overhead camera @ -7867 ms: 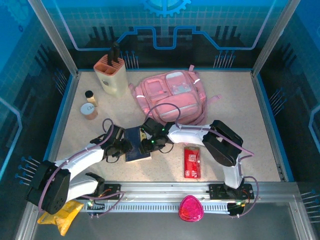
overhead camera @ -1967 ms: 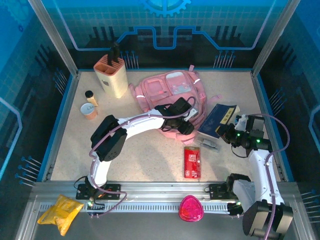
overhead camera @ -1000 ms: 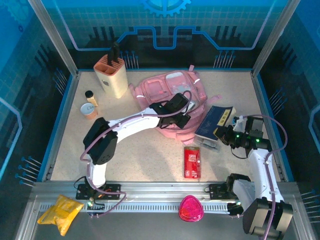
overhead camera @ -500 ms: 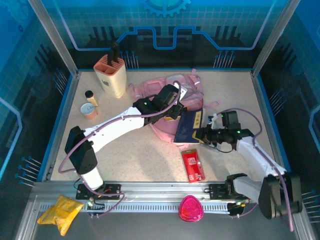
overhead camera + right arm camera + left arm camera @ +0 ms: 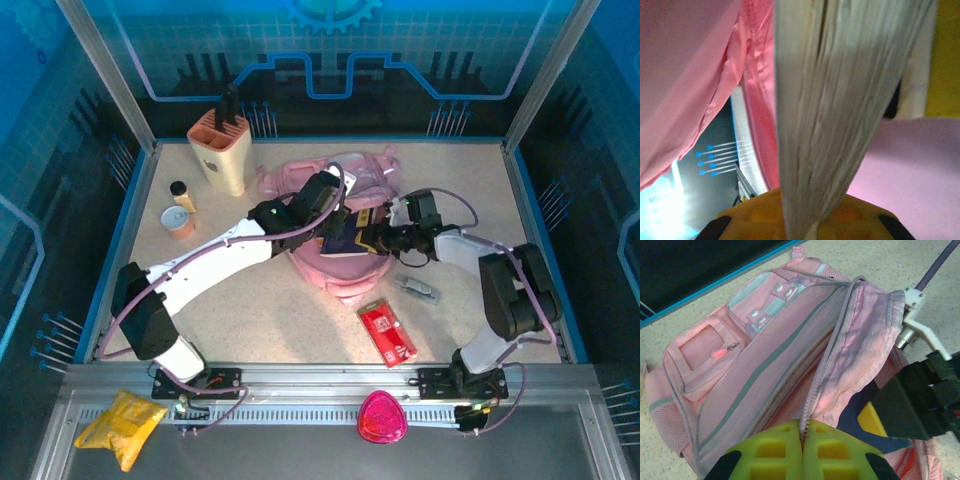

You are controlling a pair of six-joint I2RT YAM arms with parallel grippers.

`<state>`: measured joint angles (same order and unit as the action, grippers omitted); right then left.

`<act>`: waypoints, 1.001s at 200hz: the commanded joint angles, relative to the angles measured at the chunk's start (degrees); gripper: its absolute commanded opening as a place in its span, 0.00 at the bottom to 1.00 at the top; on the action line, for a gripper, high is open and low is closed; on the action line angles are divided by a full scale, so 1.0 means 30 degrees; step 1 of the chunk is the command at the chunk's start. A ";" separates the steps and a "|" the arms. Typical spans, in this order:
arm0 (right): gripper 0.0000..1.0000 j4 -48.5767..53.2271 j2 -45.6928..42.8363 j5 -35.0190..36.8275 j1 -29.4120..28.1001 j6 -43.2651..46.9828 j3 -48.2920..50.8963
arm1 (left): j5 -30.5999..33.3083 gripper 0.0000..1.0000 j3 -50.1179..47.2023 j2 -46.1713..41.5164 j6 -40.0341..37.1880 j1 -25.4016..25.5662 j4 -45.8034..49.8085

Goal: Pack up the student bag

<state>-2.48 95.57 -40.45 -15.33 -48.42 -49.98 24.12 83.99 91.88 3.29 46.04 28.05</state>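
Left claw [image 5: 802, 429] pinches student bag's [image 5: 755, 375] rim; right claw [image 5: 374, 238] holds book [image 5: 840, 100].

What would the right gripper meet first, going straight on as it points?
Probably the lining of the soft pink fabric backpack, around the dark blue book in the right gripper; depth unclear.
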 commanded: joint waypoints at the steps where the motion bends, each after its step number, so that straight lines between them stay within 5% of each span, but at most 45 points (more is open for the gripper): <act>1: 0.22 -0.0728 0.1166 0.0358 -0.0199 0.0543 -0.1456 | 0.0810 0.00 0.0221 -0.0406 0.1391 -0.0238 -0.0667; 32: 0.47 0.1147 0.0372 0.1754 -0.0112 0.1978 -0.1342 | 0.0489 0.00 0.0620 0.0017 0.2307 -0.0347 -0.0386; 81: 0.61 0.4714 -0.3639 0.4727 -0.0230 0.4407 0.0734 | 0.0010 0.00 0.0628 -0.0059 0.2827 -0.0347 -0.0556; 127: 0.38 0.3223 -0.4364 0.5547 -0.2577 0.3745 0.2610 | -0.0115 0.00 0.0858 0.0260 0.2773 -0.0344 -0.0650; 200: 0.04 -0.1273 0.0001 0.6808 -0.1808 0.2497 0.0170 | -0.0673 0.00 0.1290 -0.0027 0.3288 -0.0325 -0.0638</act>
<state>0.95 92.07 -23.18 -22.44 -39.83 -46.33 22.83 85.47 93.80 11.18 45.32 28.88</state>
